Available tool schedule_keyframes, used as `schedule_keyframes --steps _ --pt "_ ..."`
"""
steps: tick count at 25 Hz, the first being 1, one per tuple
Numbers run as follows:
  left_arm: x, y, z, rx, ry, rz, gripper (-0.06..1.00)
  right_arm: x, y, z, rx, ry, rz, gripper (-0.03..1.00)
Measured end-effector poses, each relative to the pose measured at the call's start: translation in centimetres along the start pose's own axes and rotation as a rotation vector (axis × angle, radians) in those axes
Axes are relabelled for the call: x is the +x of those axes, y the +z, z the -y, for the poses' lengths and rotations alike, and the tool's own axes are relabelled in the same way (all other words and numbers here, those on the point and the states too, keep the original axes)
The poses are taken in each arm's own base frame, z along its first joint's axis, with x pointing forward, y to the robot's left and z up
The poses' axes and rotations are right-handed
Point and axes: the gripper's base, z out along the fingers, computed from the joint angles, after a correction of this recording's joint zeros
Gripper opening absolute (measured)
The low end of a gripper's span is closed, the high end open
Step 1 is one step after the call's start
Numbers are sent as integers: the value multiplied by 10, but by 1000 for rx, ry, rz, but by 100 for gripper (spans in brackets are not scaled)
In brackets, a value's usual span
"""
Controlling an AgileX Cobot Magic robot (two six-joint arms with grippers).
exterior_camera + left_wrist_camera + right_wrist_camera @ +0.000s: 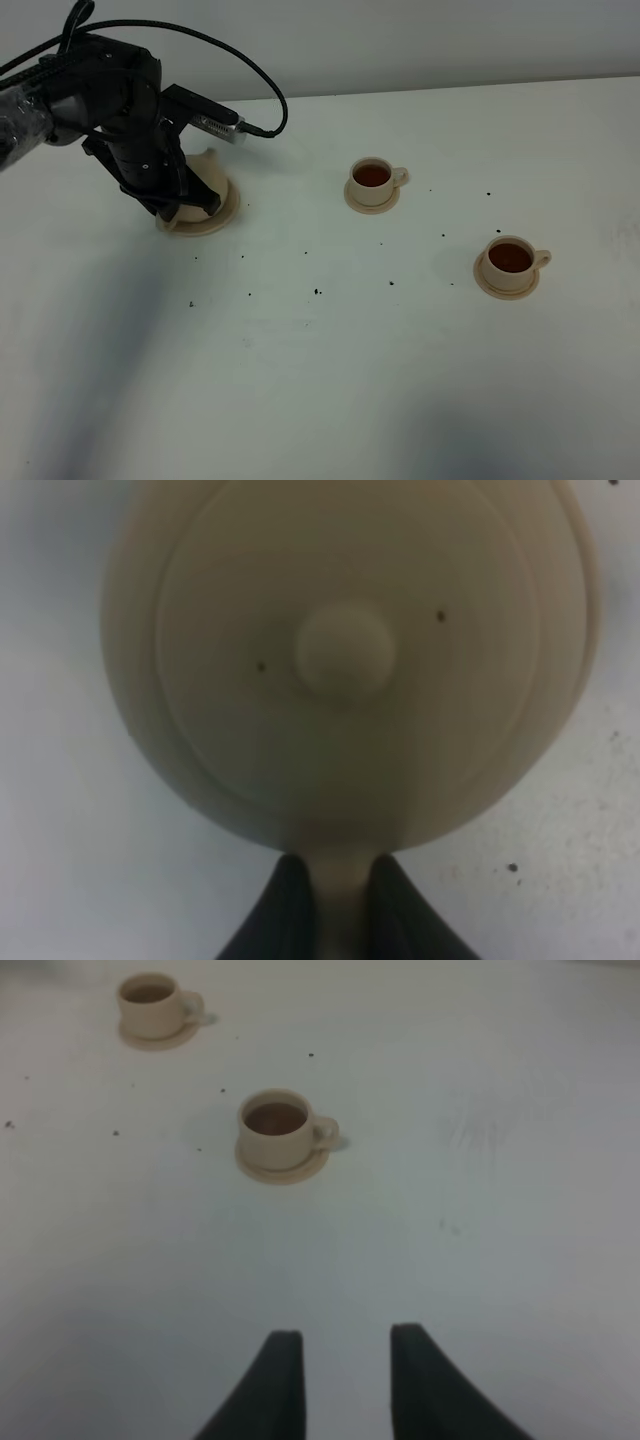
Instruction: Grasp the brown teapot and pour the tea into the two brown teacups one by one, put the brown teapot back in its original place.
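Tan teapot [350,660] handle sits pinched in the left claw [343,900], overhead hidden; right claw [343,1360] gapes empty.

No readable text or labels anywhere.

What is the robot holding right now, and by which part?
The left pincer grips the brown teapot by its handle. The right pincer is open, holding nothing.
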Motion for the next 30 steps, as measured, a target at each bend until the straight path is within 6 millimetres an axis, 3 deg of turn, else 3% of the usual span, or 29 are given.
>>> schedule_keyframes --steps 9,15,18,25,30 --pt "0 3 0 -6 15 -11 18 0 0 0 0 0 0 24" --pt "2 3 0 1 26 -33 40 0 0 0 0 0 0 24" --pt "6 1 1 9 24 -67 46 0 0 0 0 0 0 24" --pt "24 -36 3 69 -7 -176 47 0 0 0 0 0 0 24" --pt "37 -73 7 120 -51 -104 45 0 0 0 0 0 0 24"
